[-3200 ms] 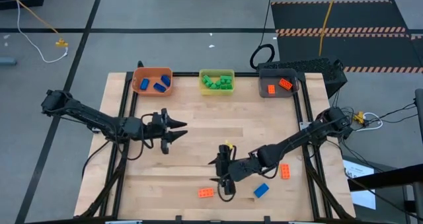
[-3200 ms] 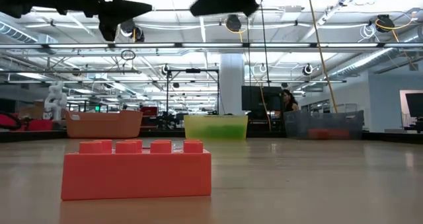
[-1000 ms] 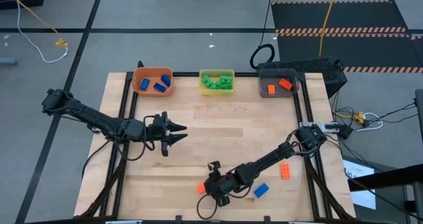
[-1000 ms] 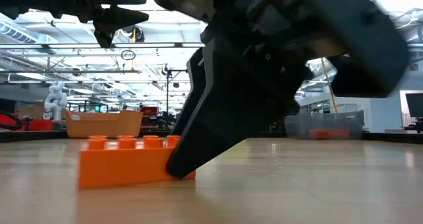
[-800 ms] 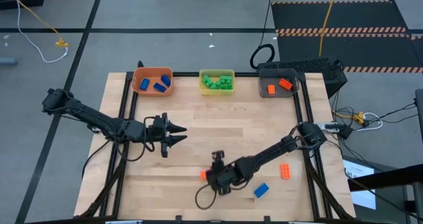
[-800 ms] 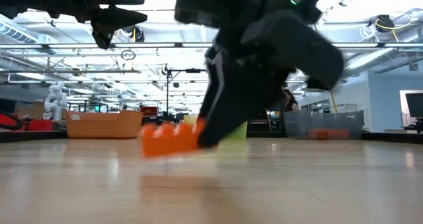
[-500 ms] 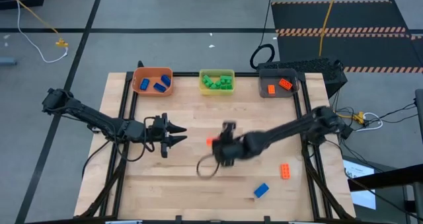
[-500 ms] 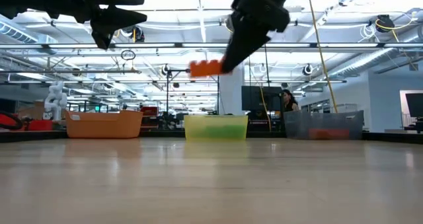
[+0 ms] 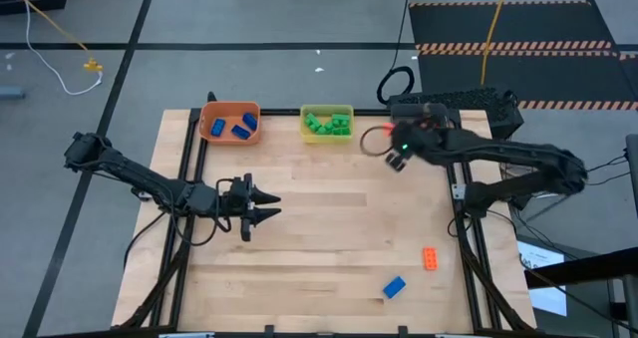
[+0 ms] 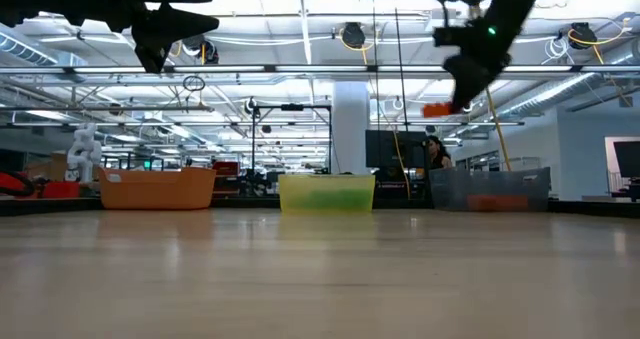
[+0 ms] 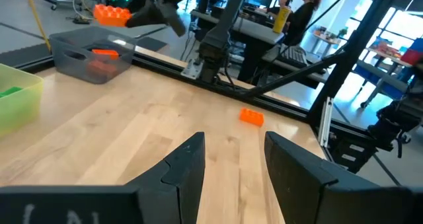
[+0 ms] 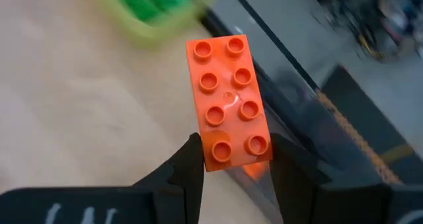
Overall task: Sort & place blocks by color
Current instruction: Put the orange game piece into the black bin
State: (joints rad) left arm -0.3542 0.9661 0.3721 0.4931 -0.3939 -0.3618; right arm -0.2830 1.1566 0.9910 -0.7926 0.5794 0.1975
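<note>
No legible writing anywhere on the bins, blocks or arms.

Surface: pale wood-plank tabletop [image 9: 329, 228] in a black frame, standing on a grey floor with black lines; hazard-striped mats lie behind it. Room beyond: open lab with white ceiling trusses, strip lights and workstations; a person [image 10: 437, 157] is at a desk far back.

My right end effector [image 9: 396, 159] is raised over the far edge of the tabletop, between the yellow bin [image 9: 327, 124] and the grey bin [image 9: 419, 129], fingers closed on one short end of an orange block [image 12: 229, 102]. The block is a two-by-four brick, studs facing my wrist camera, long axis running straight out from the fingers.

My left end effector [image 9: 267, 205] hovers over the left-centre tabletop, fingers spread and empty, pointing toward the right side.

Loose on the tabletop near the front right: another orange brick [image 9: 430, 258] and a blue block [image 9: 394, 287], apart from each other. The orange bin [image 9: 231, 121] holds blue blocks, the yellow bin green ones, the grey bin orange ones.
</note>
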